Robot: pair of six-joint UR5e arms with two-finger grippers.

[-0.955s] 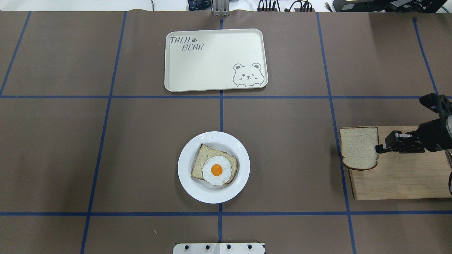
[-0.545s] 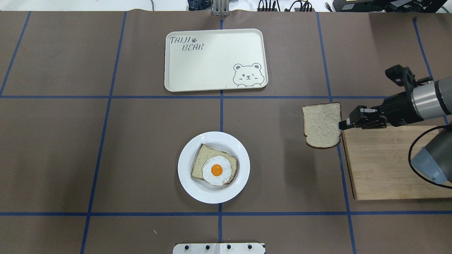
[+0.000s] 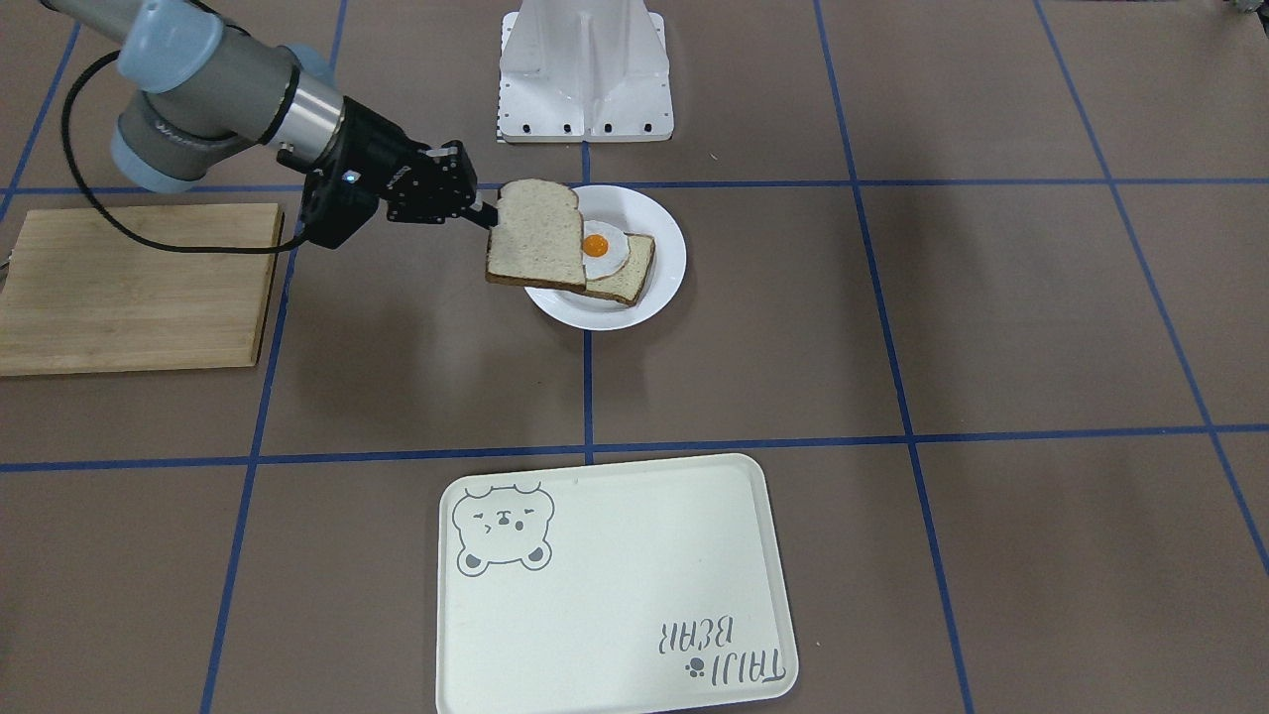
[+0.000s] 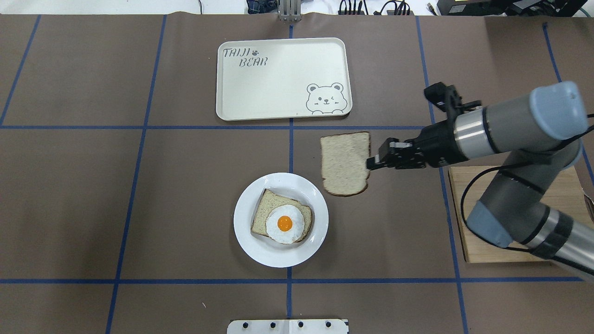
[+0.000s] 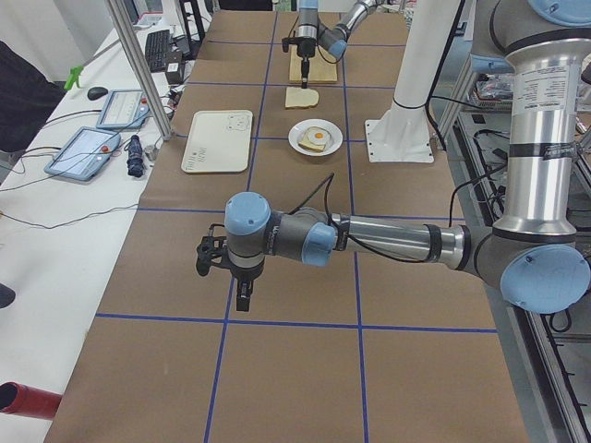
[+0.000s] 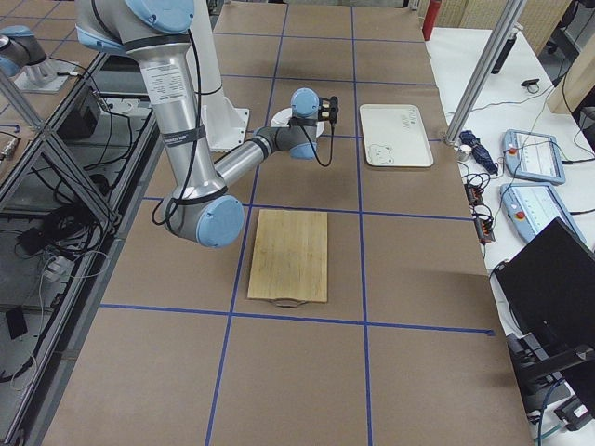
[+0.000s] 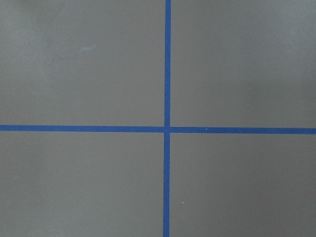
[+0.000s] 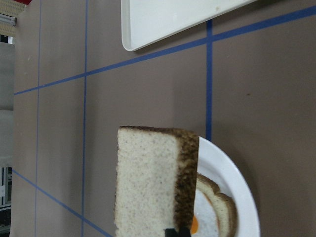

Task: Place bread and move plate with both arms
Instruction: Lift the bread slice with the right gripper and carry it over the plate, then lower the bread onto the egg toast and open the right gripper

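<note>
The bread [image 4: 345,163] is a plain slice held flat in the air by its edge in my right gripper [image 4: 371,162], which is shut on it. It hangs just right of and beyond the white plate [image 4: 246,232], which carries a second slice topped with a fried egg [image 4: 284,223]. In the front view the bread [image 3: 535,238] overlaps the plate's [image 3: 666,260] left side. In the right wrist view the bread [image 8: 153,182] covers part of the plate [image 8: 237,190]. My left gripper [image 5: 242,295] hangs over bare table far from the plate. I cannot tell whether it is open or shut.
The cream bear-print tray [image 4: 278,79] lies beyond the plate. A wooden cutting board [image 4: 510,241] lies at the right, under my right arm. The white base block [image 3: 585,69] stands on the robot's side. Blue tape lines [image 7: 167,128] cross the brown table.
My right arm has carried the bread leftward, from over the cutting board's left edge across the table to just beside the plate. The plate and tray have not moved.
</note>
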